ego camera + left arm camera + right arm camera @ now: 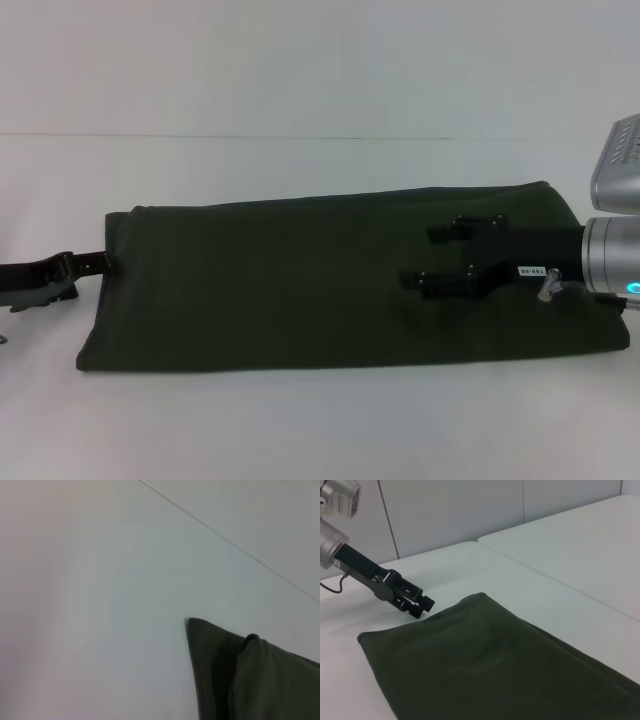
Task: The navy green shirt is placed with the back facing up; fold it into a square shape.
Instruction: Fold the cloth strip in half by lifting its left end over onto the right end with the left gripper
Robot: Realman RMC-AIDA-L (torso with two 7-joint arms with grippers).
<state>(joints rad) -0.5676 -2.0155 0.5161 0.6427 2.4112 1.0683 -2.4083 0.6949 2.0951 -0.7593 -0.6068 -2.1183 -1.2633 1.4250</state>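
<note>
Shirt: the navy green shirt (300, 290), already a long band, is lying on the desk (300, 430) under the right gripper (425, 258).
Right gripper: hovering with fingers parted, holding nothing.
Left gripper (92, 262): touching the shirt's end; it is open, not gripping.
Advice: pinch both layers, carry that end squarely across.

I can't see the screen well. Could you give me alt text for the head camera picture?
A dark green shirt, folded into a long band, lies across a white table. The right gripper reaches over its right part with fingers apart, and the left gripper sits at the shirt's left edge.
</note>
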